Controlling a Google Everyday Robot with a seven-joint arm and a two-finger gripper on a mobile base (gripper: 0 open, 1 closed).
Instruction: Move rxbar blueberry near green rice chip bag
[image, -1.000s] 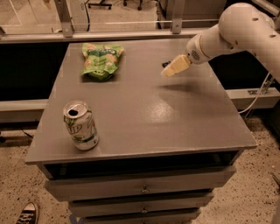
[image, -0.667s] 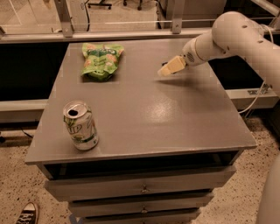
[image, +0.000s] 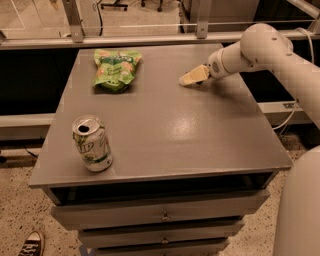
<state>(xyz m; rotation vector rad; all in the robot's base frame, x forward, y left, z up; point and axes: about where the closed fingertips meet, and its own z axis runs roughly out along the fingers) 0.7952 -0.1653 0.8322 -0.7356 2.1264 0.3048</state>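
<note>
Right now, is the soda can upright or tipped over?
Upright: the can stands on its base. The gripper is over the table, back right.

— Where does the single camera look from?
— High before the table (image: 165, 130), angled down toward its far edge, fairly near; the gripper (image: 189, 78) sits upper right.

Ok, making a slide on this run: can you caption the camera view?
Gripper low at the back right of the grey table, green rice chip bag back left, soda can front left.
</note>
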